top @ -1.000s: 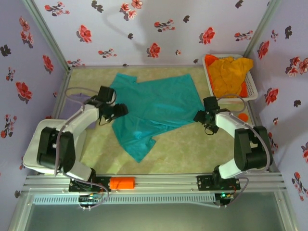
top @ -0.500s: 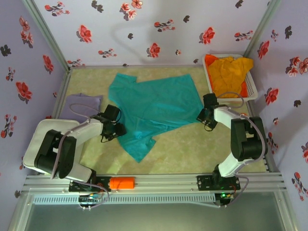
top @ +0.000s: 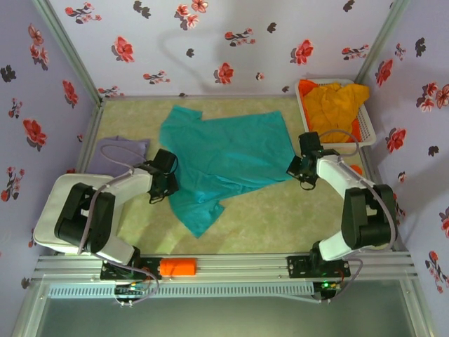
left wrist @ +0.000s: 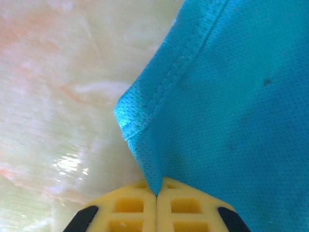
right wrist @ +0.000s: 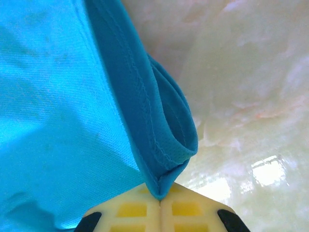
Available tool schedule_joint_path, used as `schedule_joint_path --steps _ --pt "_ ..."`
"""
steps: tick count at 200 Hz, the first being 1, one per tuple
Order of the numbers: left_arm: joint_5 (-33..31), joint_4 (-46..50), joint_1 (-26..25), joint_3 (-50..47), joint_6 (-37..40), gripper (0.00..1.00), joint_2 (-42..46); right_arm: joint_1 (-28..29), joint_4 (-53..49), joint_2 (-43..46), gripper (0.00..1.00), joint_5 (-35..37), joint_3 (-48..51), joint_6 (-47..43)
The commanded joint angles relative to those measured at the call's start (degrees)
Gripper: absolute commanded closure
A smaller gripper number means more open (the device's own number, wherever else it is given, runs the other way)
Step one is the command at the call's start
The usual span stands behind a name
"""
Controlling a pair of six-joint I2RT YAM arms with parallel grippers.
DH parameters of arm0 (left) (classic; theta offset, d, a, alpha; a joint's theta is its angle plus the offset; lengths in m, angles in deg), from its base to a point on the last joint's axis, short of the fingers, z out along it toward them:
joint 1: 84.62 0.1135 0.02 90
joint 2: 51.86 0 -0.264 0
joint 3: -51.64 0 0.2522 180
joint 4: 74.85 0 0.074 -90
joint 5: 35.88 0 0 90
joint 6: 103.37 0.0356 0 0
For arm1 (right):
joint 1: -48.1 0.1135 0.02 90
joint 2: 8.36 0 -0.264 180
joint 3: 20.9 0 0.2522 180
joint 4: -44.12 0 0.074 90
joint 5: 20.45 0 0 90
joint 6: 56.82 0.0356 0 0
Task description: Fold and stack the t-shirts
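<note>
The teal tee [top: 231, 151] lies spread across the middle of the counter [top: 280, 217]. The left pincer [left wrist: 156, 195] is closed on a hemmed corner at the tee's left edge. The right pincer [right wrist: 160, 199] is closed on a folded hem, perhaps a sleeve, at its right edge.

This is a robot test booth of the kind found in a lab. Flower-print panels [top: 210, 42] wall in a marble-patterned table [top: 266, 217]. The left arm [top: 123, 184] and right arm [top: 338, 175] are bolted to a bare aluminium rail [top: 231, 265] along its near edge.
</note>
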Motion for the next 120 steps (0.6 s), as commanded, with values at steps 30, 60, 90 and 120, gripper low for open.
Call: schedule_joint_path --steps 30,60,90,120 --pt "-4.7 11.4 3.8 4.0 4.5 1.00 2.2 -2.5 -9.2 3.6 0.97 -3.8 -8.1 -0.4" --pt "-6.1 15.9 5.4 5.0 6.5 1.00 4.6 -4.5 -10.1 0.8 0.90 -3.0 -11.8 -0.5" --pt "-5.8 17.6 6.8 5.5 8.5 0.98 4.6 -5.5 -9.8 -2.3 0.50 -3.8 -12.6 -1.3" --pt "-5.7 19.7 7.0 6.6 10.0 0.67 3.3 -5.4 -8.2 -1.8 0.22 -6.2 -12.0 -2.3"
